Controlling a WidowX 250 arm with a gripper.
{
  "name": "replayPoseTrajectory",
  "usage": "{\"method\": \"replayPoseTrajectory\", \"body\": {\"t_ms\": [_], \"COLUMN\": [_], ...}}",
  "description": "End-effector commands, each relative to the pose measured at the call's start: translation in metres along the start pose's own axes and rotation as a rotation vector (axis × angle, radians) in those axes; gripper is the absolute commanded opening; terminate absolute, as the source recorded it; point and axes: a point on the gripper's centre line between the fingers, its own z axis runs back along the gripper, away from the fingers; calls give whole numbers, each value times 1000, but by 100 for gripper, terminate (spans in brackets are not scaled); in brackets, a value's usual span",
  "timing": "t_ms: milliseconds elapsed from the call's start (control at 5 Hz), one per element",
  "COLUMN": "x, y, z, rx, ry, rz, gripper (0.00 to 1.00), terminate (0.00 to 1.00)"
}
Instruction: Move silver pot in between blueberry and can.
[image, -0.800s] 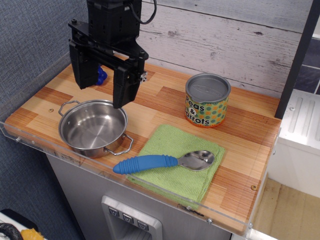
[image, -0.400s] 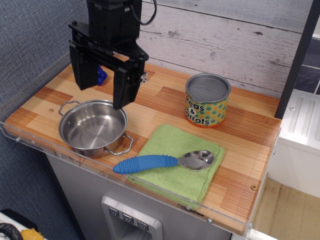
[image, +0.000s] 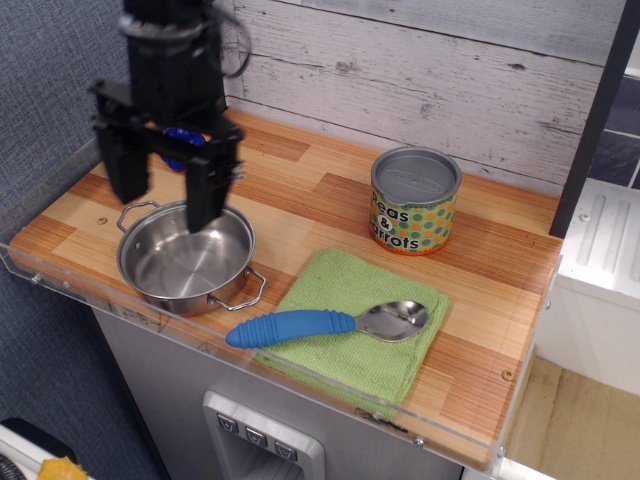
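The silver pot (image: 187, 260) stands at the front left of the wooden counter, empty, with its two wire handles showing. My gripper (image: 165, 198) hangs open just above the pot's far rim, one finger to the left of it and one over its inside. The blueberry (image: 181, 140) is mostly hidden behind the gripper at the back left; only a bit of blue shows. The can (image: 414, 200) labelled "peas & carrots" stands upright at the back right.
A green cloth (image: 352, 325) lies at the front middle with a blue-handled metal spoon (image: 325, 323) on it. A clear plastic rim (image: 60, 285) runs along the counter's front and right edges. A grey plank wall stands behind.
My gripper has moved left and toward the front, from behind the pot's right side to over the pot's far rim. The pot, can and spoon have not moved.
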Motion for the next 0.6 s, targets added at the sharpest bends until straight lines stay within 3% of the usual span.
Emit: {"method": "replayPoseTrajectory", "body": {"t_ms": [0,200,400], "x": [12,14,19], "y": [29,40,43], "z": [-23,-36,-48], "rx": [-34,-61,-53], "ry": [-153,-187,-171], "rz": [127,193,218], "gripper": [100,100,100], "terminate": [0,0,0]}}
